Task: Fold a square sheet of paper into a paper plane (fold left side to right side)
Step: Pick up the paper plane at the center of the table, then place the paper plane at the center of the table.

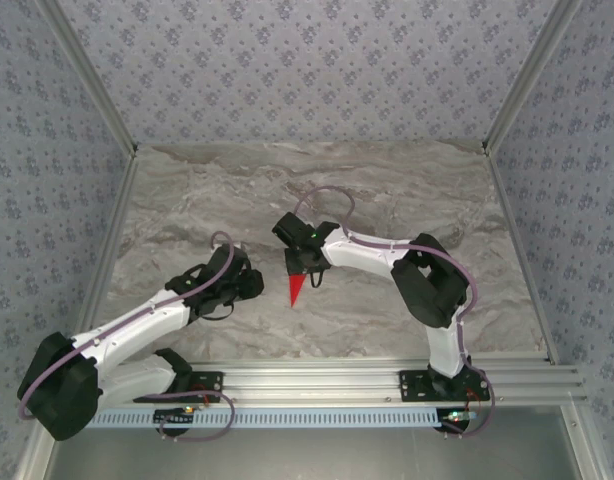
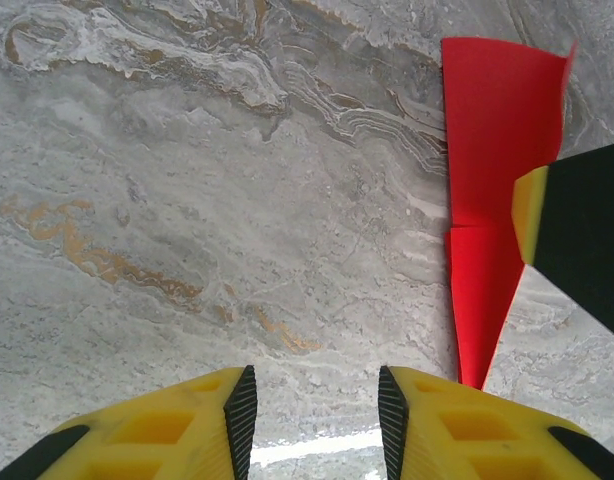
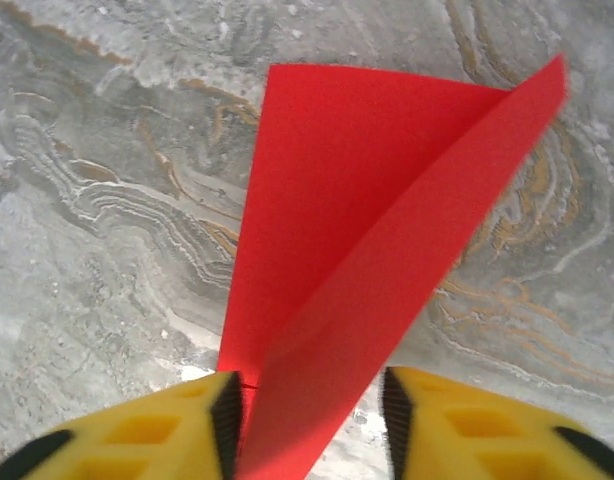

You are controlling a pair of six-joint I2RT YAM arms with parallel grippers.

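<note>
The red paper [image 1: 297, 289] lies on the marble table [image 1: 187, 200] as a slim pointed dart shape, its tip toward the near edge. In the right wrist view one long flap of the paper [image 3: 337, 230] stands up off the flat part. My right gripper [image 3: 312, 410] is open astride the paper, the raised flap running between its jaws close to the left pad. My left gripper [image 2: 317, 400] is open over bare marble, just left of the paper [image 2: 492, 130], nothing between its jaws. One right-gripper finger [image 2: 577, 235] overlaps the paper's right edge there.
An aluminium rail [image 1: 337, 380] carrying both arm bases runs along the near edge. Patterned walls with metal posts [image 1: 107, 110] close in the left, right and back. Open marble lies behind and to both sides of the paper.
</note>
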